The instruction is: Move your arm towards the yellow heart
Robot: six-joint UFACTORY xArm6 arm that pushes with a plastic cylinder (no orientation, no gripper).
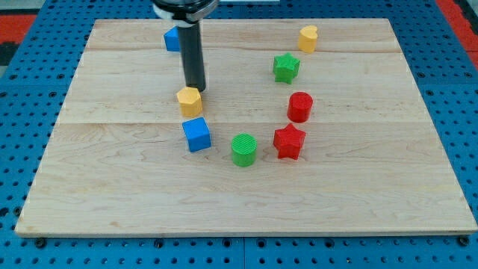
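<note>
Robot lab, wooden board (246, 194), blue pegboard bench (22, 97)

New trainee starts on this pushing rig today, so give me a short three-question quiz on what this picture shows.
1. True or false: my tip is touching the yellow heart.
2. Which block lies closest to my tip? A) red star B) yellow hexagonal block C) green cylinder
3. Fill in: the block partly hidden behind the rod near the view's top is coloured ____.

Key:
1. False. The tip is far from the heart, toward the view's left and lower down.
2. B. That block sits just below the tip in the view.
3. Blue.
</note>
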